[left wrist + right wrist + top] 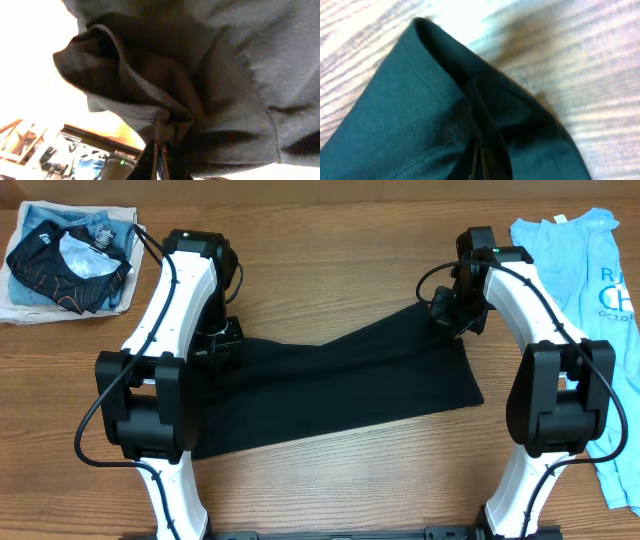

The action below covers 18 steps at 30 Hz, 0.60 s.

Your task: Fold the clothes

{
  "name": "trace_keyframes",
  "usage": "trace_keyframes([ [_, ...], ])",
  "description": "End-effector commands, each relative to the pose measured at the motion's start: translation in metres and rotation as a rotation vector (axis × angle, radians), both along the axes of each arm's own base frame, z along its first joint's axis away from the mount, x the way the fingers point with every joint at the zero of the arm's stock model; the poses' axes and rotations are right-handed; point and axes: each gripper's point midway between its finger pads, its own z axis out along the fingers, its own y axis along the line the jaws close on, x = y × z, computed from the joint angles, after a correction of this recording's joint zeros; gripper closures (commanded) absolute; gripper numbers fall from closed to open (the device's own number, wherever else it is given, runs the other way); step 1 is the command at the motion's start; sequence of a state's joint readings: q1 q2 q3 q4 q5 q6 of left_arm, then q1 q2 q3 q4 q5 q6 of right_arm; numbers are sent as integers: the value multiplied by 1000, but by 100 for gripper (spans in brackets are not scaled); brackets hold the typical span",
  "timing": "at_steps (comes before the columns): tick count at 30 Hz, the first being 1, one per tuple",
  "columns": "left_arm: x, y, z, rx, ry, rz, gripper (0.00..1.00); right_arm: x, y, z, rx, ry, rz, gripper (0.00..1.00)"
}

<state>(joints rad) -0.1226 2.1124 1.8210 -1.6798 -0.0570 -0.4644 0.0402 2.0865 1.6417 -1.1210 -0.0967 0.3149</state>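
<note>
Now, at the far left of the bench (330, 250) sits a heap topped by a smaller black garment (60, 265); a wide swing of the left arm could, I judge, drag it along. The left gripper (222, 340) is clamped on a bunched fold at the far left edge of the black T-shirt (340, 385). The left wrist view shows only a thin pinch of puckered cloth between the tips, so a sharp pull may let it slip out. The shirt lies as a long band across the middle of the bench, its near left end under the left arm. The right gripper (447, 312) is closed on the shirt's far right corner, where the doubled edge runs into the tips in the right wrist view. If one arm moves faster than the other, the band could twist or crease crooked. At the right, the light blue T-shirt (590, 270) lies beside the right arm and could be snagged.
</note>
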Motion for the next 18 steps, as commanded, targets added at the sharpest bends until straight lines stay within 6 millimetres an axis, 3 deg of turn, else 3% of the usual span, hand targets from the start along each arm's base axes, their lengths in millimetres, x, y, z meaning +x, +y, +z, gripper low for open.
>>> trace_keyframes([
  [1,-1,1,1,13,8,-34,96,9,-14,18,-22,-18,-63,96],
  [10,-32,-4,-16,41,131,-80,96,-4,-30,46,-23,41,-117,96],
  [18,-52,-2,-26,55,204,-86,94,-26,-32,47,-37,128,-116,96],
])
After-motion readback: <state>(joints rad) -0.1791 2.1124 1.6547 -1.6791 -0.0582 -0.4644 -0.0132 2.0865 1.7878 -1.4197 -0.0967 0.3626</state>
